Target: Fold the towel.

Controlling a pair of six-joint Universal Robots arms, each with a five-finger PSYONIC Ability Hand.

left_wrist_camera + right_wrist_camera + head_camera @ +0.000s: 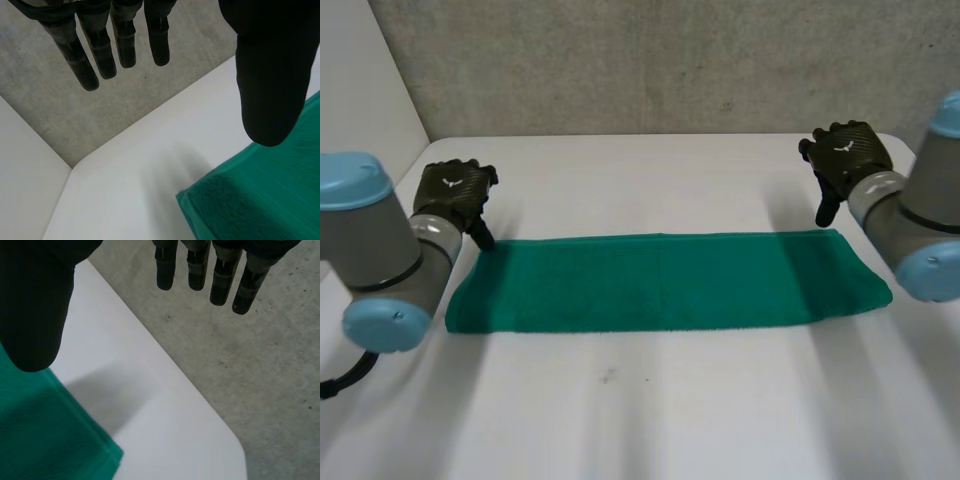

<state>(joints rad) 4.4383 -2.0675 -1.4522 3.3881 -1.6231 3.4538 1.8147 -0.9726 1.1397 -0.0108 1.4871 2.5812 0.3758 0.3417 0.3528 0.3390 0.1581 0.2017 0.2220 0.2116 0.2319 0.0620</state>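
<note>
A green towel [665, 280], folded into a long flat strip, lies across the middle of the white table [650, 410]. My left hand [455, 195] hovers just above the towel's far left corner [200, 202], open, fingers [107, 45] straight and thumb [272, 75] apart, holding nothing. My right hand [845, 160] hovers above the far right corner [107, 455], also open, with straight fingers [220, 275], thumb [35, 305] spread and nothing in it. Neither hand touches the cloth.
A grey concrete wall [650, 60] rises behind the table's far edge. A white panel [365, 90] stands at the table's left side. The table's far right corner [235, 450] is rounded. Bare table lies in front of the towel.
</note>
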